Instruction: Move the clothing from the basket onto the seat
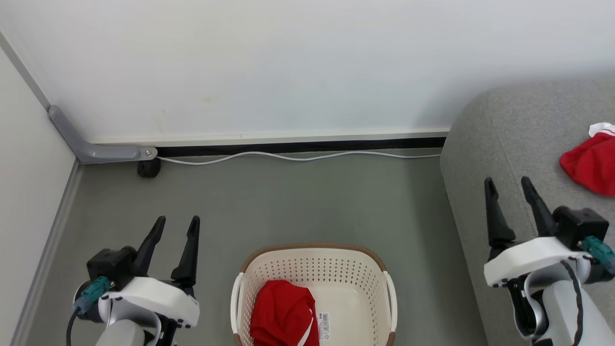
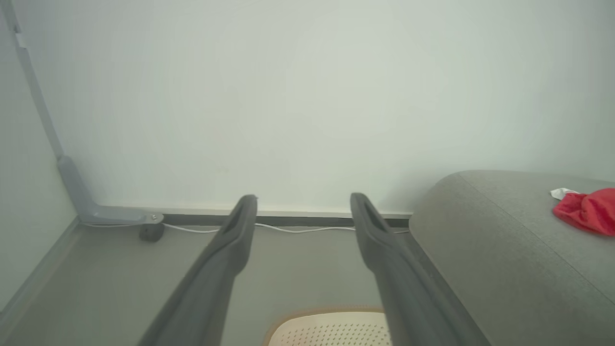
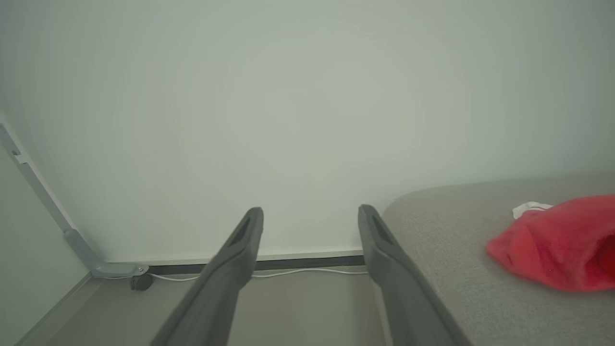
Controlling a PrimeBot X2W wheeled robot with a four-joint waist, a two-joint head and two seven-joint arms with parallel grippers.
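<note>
Left gripper and right gripper both hang with jaws spread, empty. Between them, back from the fingertips, sits the basket, with red clothing bunched on the left gripper's side. Ahead of the right gripper, another piece lies on the seat. My worry: pinching only a fold would spill it, and snagging the perforated wall would drag the basket.

This was a plain, home-like room: a grey sofa by a bare white wall. A laundry basket sat on the grey floor.
</note>
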